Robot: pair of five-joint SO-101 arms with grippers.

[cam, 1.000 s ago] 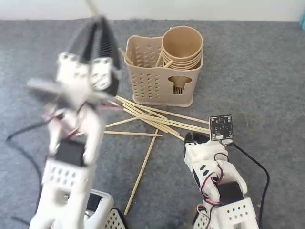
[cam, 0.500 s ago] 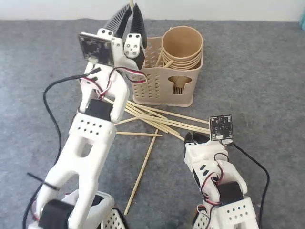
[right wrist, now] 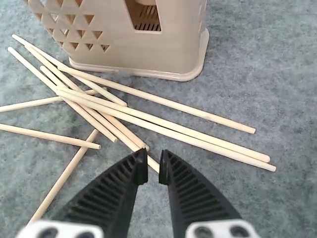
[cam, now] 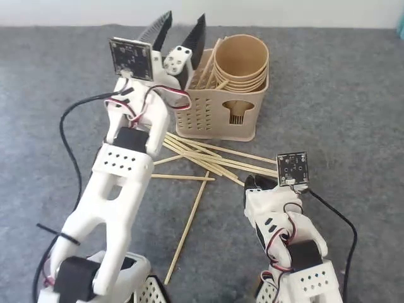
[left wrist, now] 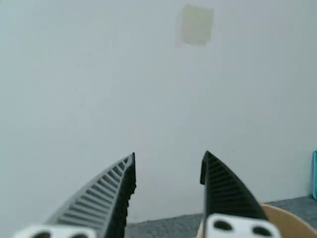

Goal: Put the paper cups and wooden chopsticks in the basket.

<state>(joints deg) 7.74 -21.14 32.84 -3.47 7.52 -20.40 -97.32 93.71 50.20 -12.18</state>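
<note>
- two grippers show; the left gripper point(cam: 184, 25) is up high by the basket's point(cam: 214, 117) back corner, its jaws spread wide with nothing in them
- the right gripper point(right wrist: 153, 163) is low over the grey carpet point(cam: 341, 95); its jaws are almost pressed together and hold nothing
- the paper cups point(cam: 241, 53) sit stacked inside the basket; a few sticks point(cam: 203, 74) stand in it beside them
- many wooden chopsticks point(right wrist: 163, 125) lie in a loose pile on the carpet in front of the basket, just past the right gripper's tips
</note>
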